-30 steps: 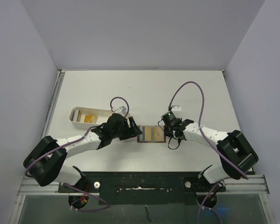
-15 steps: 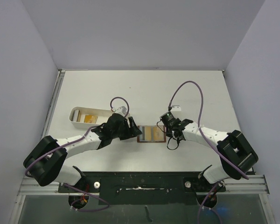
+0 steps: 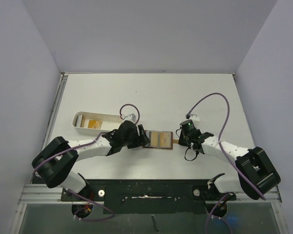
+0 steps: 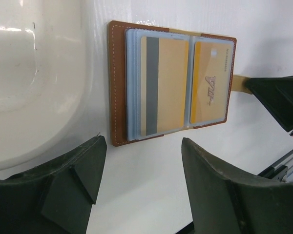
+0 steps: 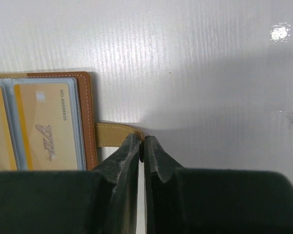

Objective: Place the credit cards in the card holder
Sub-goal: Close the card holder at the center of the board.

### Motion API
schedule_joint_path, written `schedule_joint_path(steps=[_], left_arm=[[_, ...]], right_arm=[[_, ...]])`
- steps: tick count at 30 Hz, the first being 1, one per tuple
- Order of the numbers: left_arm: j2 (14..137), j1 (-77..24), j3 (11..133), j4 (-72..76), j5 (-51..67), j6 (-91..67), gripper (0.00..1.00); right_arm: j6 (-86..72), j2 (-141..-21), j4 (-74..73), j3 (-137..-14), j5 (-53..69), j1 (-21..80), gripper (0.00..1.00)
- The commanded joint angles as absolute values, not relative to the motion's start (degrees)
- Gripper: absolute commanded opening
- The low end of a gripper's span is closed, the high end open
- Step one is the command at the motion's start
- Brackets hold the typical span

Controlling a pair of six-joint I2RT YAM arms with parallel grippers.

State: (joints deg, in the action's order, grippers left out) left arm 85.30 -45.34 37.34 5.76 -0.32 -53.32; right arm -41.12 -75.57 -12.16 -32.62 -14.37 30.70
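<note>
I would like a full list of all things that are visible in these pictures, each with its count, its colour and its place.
Brown leather card holder: one, reddish-brown, lying open on the table between the two claws.
Yellow-orange plastic cards: two, one with a grey stripe, one marked VIP, side by side in the holder's clear sleeves.
Tan leather tab: one, tan, sticking out of the holder's right edge.
White oblong plastic tray: one, white, left of the holder; something yellow-orange lies inside, count unclear.
White table: one, white, under everything.
Left claw: one, black, open, at the holder's left side, holding nothing.
Right claw: one, black, shut on the end of the tab.
</note>
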Motion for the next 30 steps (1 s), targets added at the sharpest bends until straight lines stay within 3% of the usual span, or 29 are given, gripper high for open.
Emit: schedule_joint_path(steps=[1, 30], left_arm=[[87.0, -45.9, 40.3, 6.9, -4.1, -53.5, 0.62], [87.7, -48.9, 42.1, 25.4, 5.3, -62.8, 0.6]], right_arm=[[-42.0, -73.3, -6.5, -31.5, -11.1, 30.2, 0.0], [-44.0, -73.2, -3.6, -28.2, -9.8, 32.0, 0.0]])
